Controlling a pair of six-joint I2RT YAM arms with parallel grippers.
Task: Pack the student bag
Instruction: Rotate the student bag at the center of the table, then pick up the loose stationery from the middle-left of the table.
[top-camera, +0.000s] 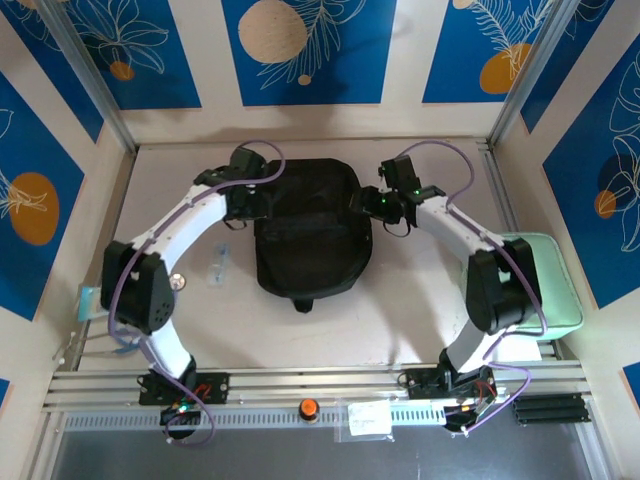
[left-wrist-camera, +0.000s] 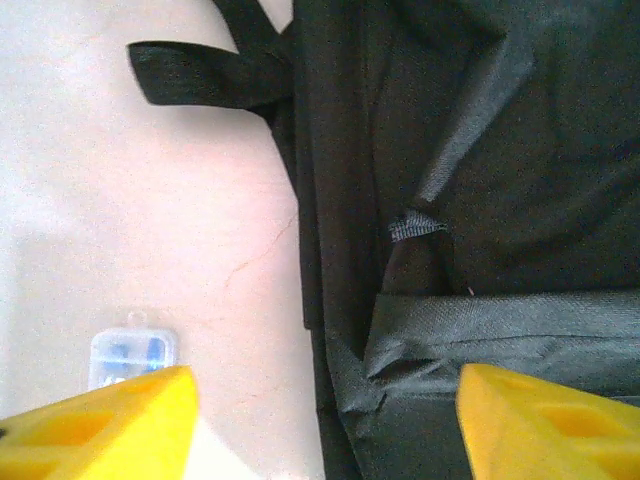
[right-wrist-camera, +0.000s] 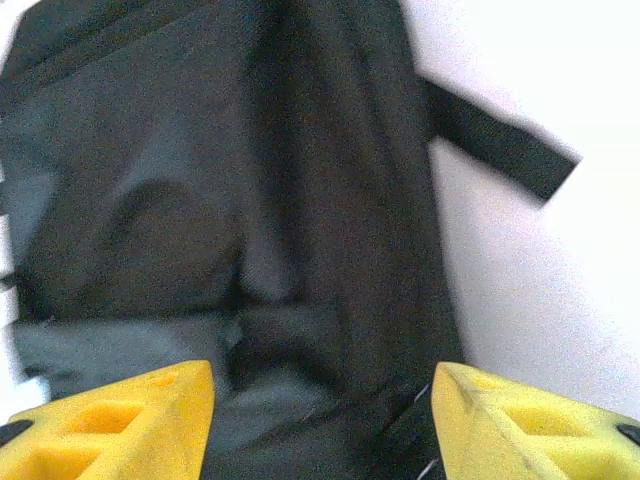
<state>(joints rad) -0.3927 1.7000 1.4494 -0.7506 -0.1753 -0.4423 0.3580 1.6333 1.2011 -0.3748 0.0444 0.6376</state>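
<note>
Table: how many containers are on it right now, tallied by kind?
Black soft fabric backpack: 1
Mint-green rectangular case: 1
Small clear plastic box with blue contents: 1
Total: 3

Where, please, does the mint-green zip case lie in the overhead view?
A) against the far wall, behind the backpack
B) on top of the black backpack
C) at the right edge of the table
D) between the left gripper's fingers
C: the mint-green case lies at the right edge of the table, well apart from the backpack.
</note>
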